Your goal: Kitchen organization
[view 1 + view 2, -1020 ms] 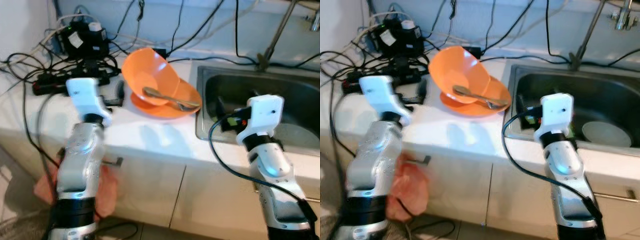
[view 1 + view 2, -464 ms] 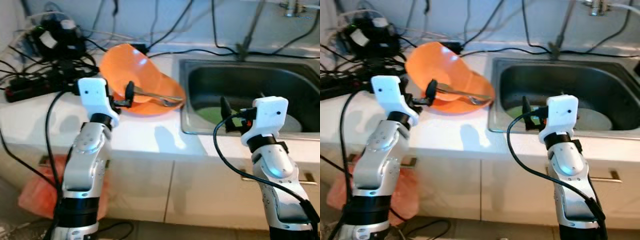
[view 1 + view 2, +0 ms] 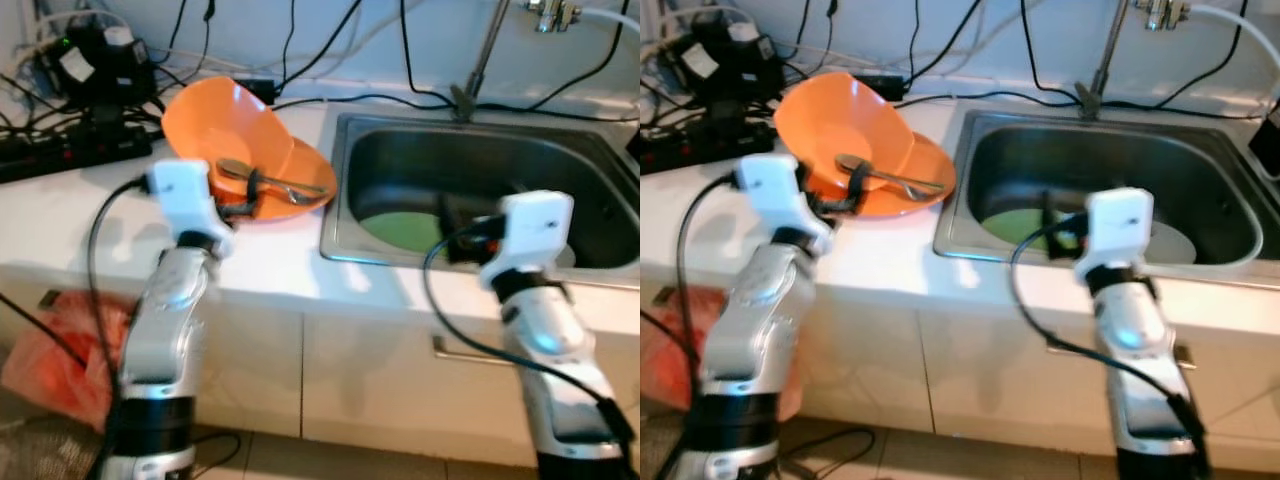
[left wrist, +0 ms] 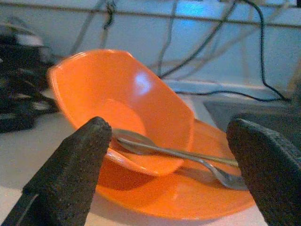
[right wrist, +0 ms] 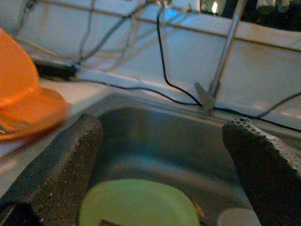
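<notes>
- Left gripper (image 4: 169, 169): fingers (image 4: 66, 179) spread wide, nothing between them. It is held just in front of the orange dishes on the counter, pointing at them, apart from them as far as the wrist view shows.
- Right gripper (image 5: 164, 174): fingers (image 5: 56, 169) also wide apart, empty. It is held at the near rim of the sink (image 3: 470, 160), pointing in over the basin.
- Orange bowl (image 4: 122, 108): tilted on its side, open mouth toward the robot, resting on an orange plate (image 4: 188, 188) that lies flat on the white counter (image 3: 270, 260) just left of the sink.
- Spoon (image 4: 136, 141): metal, its bowl lying inside the tipped orange bowl, handle running out across the rim over the plate.
- Fork (image 4: 225, 176): metal, lying on the plate beside the spoon handle, tines toward the sink side; whether the two touch I cannot tell.
- In the basin: a green plate (image 5: 141, 205) flat on the bottom, near side; a white plate (image 3: 1175, 240) beside it, partly hidden behind the right arm.
- Faucet (image 3: 480, 60): thin metal stem rising at the back edge of the sink.
- Back left of the counter: black power strip (image 3: 70, 150) and adapters, with a tangle of black cables (image 3: 290, 40) running along the wall.
- Below the counter: white cabinet fronts (image 3: 360, 370); a pinkish-orange plastic bag (image 3: 50, 350) hanging against them at far left.
</notes>
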`<state>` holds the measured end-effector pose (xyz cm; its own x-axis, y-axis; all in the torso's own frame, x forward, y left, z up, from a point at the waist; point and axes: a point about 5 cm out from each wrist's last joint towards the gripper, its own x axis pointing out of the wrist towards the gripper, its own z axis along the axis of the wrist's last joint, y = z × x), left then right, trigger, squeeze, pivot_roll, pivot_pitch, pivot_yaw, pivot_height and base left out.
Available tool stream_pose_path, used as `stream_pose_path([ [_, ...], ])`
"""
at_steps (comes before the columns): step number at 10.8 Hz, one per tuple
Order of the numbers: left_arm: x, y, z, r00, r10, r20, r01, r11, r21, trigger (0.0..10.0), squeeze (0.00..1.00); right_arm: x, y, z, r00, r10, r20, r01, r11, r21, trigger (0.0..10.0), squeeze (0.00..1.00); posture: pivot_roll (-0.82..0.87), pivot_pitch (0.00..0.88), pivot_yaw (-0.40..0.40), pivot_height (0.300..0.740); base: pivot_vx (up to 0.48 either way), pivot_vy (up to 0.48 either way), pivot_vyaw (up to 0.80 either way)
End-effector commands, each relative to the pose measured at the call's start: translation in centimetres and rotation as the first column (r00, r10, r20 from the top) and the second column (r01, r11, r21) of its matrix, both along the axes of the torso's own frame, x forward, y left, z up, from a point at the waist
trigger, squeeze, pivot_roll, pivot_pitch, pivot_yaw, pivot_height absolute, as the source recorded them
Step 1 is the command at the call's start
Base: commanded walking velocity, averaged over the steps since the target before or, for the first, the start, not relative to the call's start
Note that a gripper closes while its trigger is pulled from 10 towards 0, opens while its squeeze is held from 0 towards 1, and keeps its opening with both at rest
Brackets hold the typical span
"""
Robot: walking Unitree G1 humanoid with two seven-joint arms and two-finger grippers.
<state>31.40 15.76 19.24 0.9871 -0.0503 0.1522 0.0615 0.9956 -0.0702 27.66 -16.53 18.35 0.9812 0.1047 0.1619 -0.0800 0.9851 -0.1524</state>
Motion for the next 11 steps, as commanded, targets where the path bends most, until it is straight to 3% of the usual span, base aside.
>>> stream_pose_path([
  [1, 0.1, -0.6, 0.2, 1.0, -0.02, 0.005, 0.02, 1.0, -0.009, 10.0, 0.0, 0.0, -0.4, 0.2, 1.0, -0.012, 0.004, 0.012, 1.0, -0.01, 10.0, 0.0, 0.08, 0.0, 0.021, 0.74, 0.0, -0.42, 0.0],
  [4, 0.3, -0.6, 0.4, 1.0, -0.008, 0.01, 0.008, 1.0, -0.021, 10.0, 0.0, 0.0, -0.4, 0.2, 1.0, -0.01, 0.006, 0.01, 1.0, -0.01, 10.0, 0.0, 0.08, 0.0, 0.019, 0.74, 0.0, 0.0, 0.0],
  [6, 0.6, -0.9, 1.7, 0.999, -0.009, 0.046, 0.009, 1.0, 0.008, 10.0, 0.0, 0.1, -0.4, 0.4, 1.0, -0.009, 0.012, 0.01, 1.0, -0.005, 10.0, 0.0, 0.08, 0.0, 0.02, 0.74, 0.0, 0.0, 0.0],
  [11, 1.0, 0.3, 3.4, 0.995, 0.054, 0.083, -0.054, 0.999, 0.007, 10.0, 0.0, 0.1, -0.3, 0.6, 1.0, -0.015, 0.022, 0.015, 1.0, 0.005, 10.0, 0.0, 0.08, 0.0, 0.026, 0.74, 0.0, 0.0, 0.0],
])
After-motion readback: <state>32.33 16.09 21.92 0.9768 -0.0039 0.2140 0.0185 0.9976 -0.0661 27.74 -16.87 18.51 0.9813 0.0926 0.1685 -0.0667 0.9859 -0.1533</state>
